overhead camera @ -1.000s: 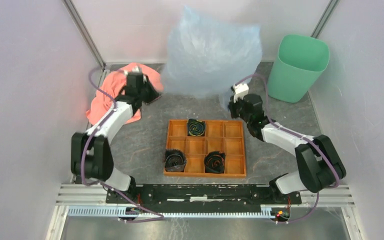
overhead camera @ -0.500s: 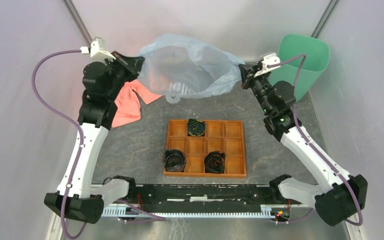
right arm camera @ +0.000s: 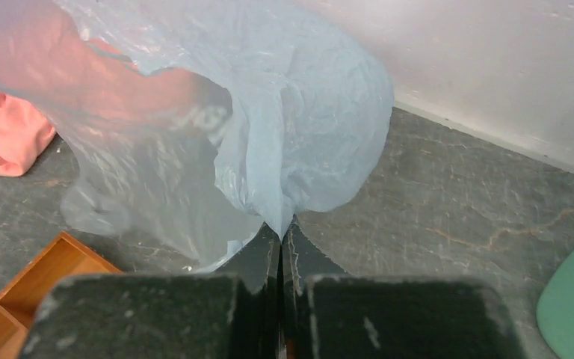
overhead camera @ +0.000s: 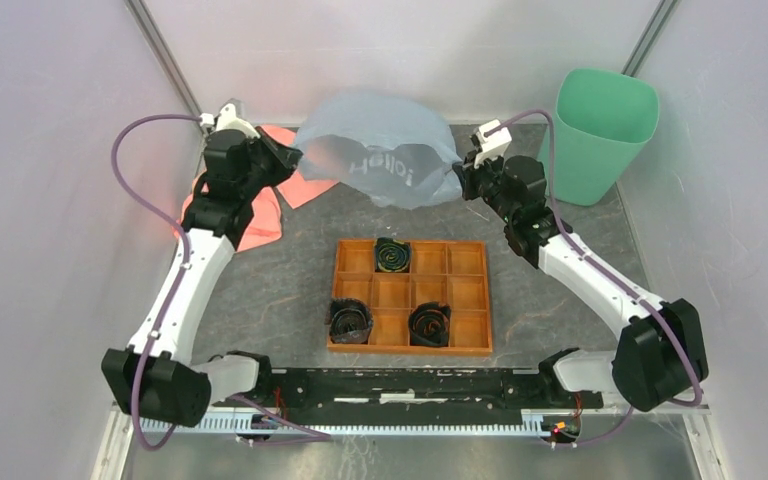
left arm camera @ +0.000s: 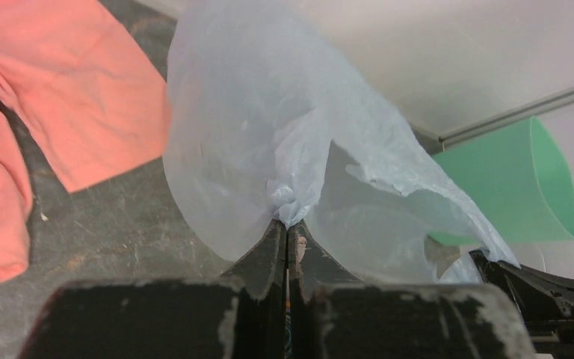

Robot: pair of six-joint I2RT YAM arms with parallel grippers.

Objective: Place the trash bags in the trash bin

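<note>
Left gripper (left arm camera: 285,230) is clamped tight on a bunched bit of the trash bag (overhead camera: 380,165) rim, with the film puckered right at the fingertips. Right gripper (right arm camera: 280,228) does the same, its jaws closed on a fold at the opposite side. The bag hangs stretched between the two claws over the far middle of the table (overhead camera: 280,275), white lettering facing the overhead camera. It's hard to tell from above whether its lowest fold touches the tabletop; it looks close. The bag is outside the trash bin (overhead camera: 600,125), which stands upright in the far right corner, near the right gripper and apart from the bag. Salmon cloth (overhead camera: 255,215) lies crumpled at far left, partly under the left wrist. Wooden tray (overhead camera: 410,347) sits centre, nearer the arm bases than the bag. One black roll (overhead camera: 393,256) is in its far row, second cell from the left. Another roll (overhead camera: 350,320) is at the near left corner, and a third roll (overhead camera: 430,323) is in the near row.
</note>
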